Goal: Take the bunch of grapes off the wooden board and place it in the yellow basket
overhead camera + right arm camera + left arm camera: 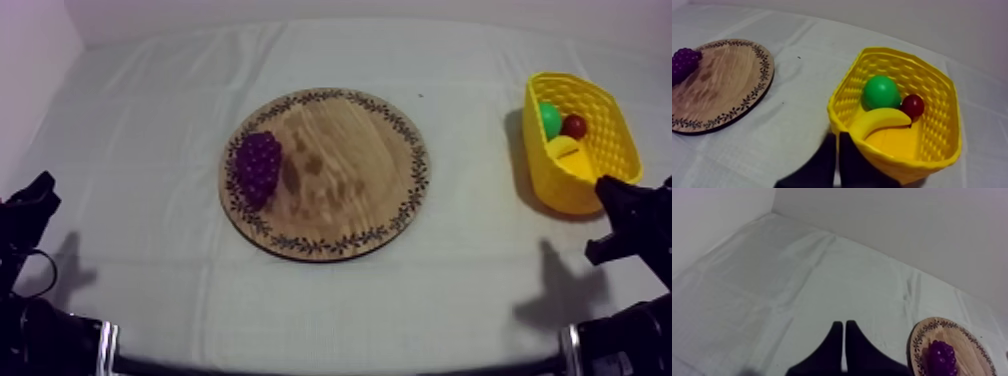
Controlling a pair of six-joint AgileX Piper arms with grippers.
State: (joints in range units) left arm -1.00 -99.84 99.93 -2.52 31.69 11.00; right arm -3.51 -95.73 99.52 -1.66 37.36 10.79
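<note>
A purple bunch of grapes [257,167] lies on the left part of the round wooden board [345,190] in the middle of the table. The yellow basket [604,110] stands at the right, holding a green pear [550,119], a small red fruit [574,126] and a banana [570,157]. My left gripper [40,190] rests low at the left, shut on nothing; its fingers [844,333] lie together, with the grapes [942,358] and board [967,338] off to one side. My right gripper [625,200] sits just in front of the basket [932,85], fingers [837,145] together at its near rim.
Grey-white cloth covers the table, with wide bare stretches left of the board and between board and basket. A pale wall rises along the far edge and at the left. In the right wrist view the board [722,85] with grapes [684,62] lies to the left of the basket.
</note>
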